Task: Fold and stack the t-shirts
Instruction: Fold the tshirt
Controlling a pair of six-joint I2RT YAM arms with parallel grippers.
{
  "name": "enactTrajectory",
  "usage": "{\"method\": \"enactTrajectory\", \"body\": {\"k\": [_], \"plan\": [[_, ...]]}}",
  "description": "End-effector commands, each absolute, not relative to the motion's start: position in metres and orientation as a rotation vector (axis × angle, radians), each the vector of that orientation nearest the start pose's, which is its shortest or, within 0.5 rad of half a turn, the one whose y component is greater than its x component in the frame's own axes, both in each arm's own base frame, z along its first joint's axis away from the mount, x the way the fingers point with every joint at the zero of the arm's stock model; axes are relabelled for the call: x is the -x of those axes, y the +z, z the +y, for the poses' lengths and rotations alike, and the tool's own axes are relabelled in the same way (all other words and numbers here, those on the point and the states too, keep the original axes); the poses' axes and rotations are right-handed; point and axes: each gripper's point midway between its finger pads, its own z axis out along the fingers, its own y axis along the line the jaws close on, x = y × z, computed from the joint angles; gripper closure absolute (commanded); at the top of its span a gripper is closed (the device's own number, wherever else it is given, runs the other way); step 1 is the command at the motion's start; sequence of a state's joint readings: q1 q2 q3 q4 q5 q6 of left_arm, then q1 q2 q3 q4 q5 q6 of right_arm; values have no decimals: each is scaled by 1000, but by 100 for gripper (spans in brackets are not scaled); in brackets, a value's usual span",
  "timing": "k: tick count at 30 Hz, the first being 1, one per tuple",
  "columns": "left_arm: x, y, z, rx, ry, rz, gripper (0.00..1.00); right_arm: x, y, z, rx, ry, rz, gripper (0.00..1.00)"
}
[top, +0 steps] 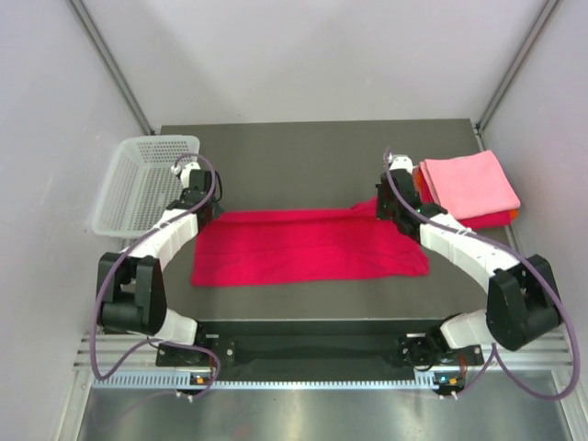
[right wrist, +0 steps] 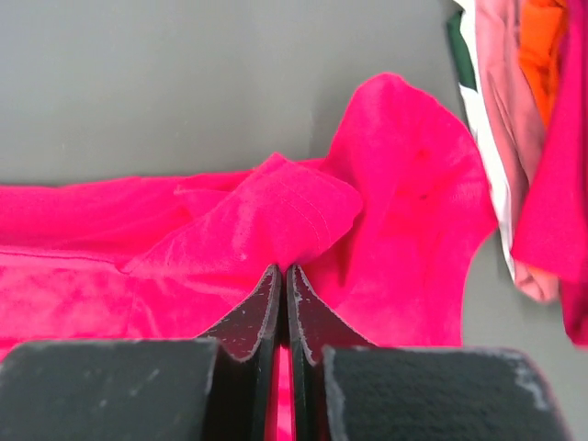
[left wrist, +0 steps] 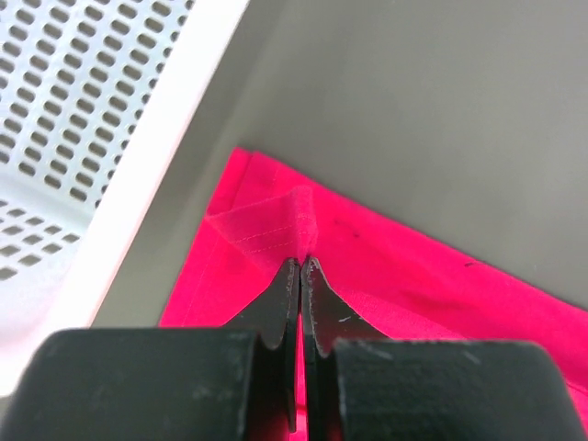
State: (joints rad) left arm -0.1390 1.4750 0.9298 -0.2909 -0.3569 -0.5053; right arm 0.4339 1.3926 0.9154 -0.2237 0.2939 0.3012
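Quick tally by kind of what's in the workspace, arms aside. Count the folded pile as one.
magenta shirt, laid out: 1
pile of folded shirts: 1
white basket: 1
Total: 3

Overhead, two wrist close-ups (shared t-shirt (top: pixel 308 246))

Pale walls (top: pixel 303 55) — dark grey table (top: pixel 303 161)
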Motion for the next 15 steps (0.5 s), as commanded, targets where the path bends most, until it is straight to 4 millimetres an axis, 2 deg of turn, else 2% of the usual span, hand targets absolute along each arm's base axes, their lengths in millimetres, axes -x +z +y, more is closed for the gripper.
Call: {"method": "enactTrajectory", "body": {"k": [1, 2, 3, 4, 5, 6, 7, 8, 9, 10, 11, 12, 14, 15], "plan": [[-373, 108, -5, 627, 109, 2178, 100, -353, 147, 117, -84, -28, 2123, 98], [-370, 108, -6, 644, 97, 2173, 100, -346, 151, 118, -103, -41, 2102, 97], [-362, 101, -6, 654, 100, 2188, 100, -337, 140, 115, -101, -64, 2117, 93], [-358, 98, -7, 680, 87, 2185, 100, -330, 145, 114, -117, -63, 2095, 89], [-354, 102, -8, 690, 69, 2167, 95, -323, 143, 119, -129, -57, 2085, 86], [-343, 92, -8, 702, 69, 2175, 93, -312, 131, 117, -126, -67, 2091, 78], [-338, 91, -9, 722, 52, 2161, 88, -305, 137, 117, -136, -44, 2059, 72], [-333, 103, -11, 724, 17, 2117, 76, -298, 138, 121, -145, -38, 2031, 65], [-323, 95, -13, 724, 0, 2120, 47, -290, 129, 118, -143, -33, 2023, 51], [-319, 97, -14, 727, -19, 2107, 27, -287, 137, 116, -164, 3, 1989, 47], [-316, 110, -16, 714, -57, 2067, 20, -285, 137, 117, -161, 22, 1980, 44], [-311, 109, -16, 709, -59, 2070, 19, -283, 137, 116, -158, 31, 1974, 42], [-308, 122, -19, 691, -87, 2047, 19, -285, 142, 112, -157, 12, 1967, 41], [-311, 132, -21, 680, -105, 2031, 19, -290, 152, 113, -164, 17, 1956, 41]]}}
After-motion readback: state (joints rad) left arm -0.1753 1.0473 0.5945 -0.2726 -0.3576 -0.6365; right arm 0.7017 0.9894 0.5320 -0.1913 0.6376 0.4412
